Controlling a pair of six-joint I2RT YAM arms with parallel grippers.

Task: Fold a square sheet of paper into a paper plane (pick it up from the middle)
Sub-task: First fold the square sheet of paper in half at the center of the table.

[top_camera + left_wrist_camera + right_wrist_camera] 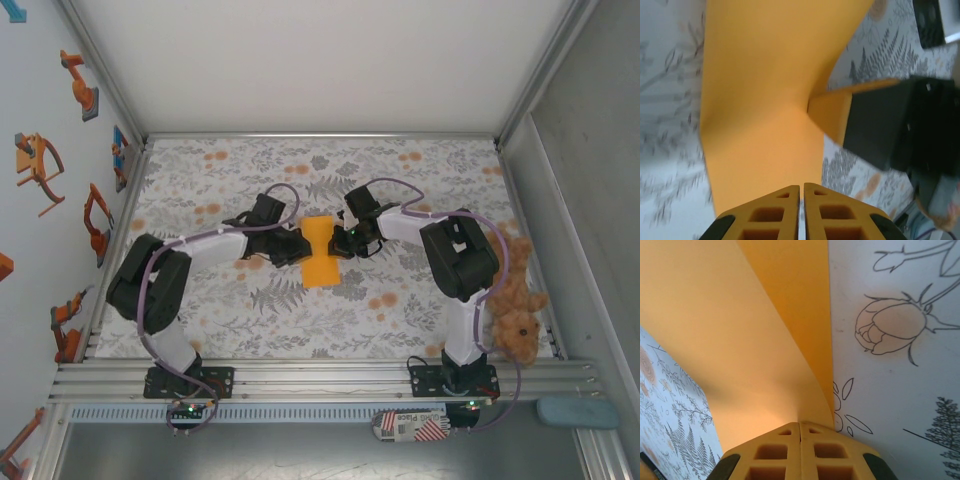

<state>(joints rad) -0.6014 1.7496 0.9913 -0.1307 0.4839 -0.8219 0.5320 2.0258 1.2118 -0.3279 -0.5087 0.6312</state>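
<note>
Left gripper (pixel 299 246) and right gripper (pixel 340 240) meet nose to nose mid-table, the left above the sheet (pixel 321 262), holding nothing, the right pinching its right side edge at the middle. The sheet's sides are partly hidden by the grippers there, with its far and near ends in view.

Left wrist view: the fingers (pixel 772 216) are slightly apart with nothing between them, and the sheet bows away ahead. The right gripper's orange finger and black body bite the right side edge. Right wrist view: a closed pinch, paper curling up off the cloth (pixel 420 175).

Room: bare cloth from the grippers back to the rear wall, and bare cloth forward to the front rail (pixel 320 378) between the two arm bases. The side walls hem the cloth left and right. A teddy (pixel 515 312) sits at the right edge, just beside the right arm's lower link. A blue-grey pad (pixel 577 412) lies outside the rail at the near right.

Writing: a striped label (pixel 408 428) below the right base has print too small to read. Orange robot-arm stickers (pixel 78 85) on the left wall carry no text.
</note>
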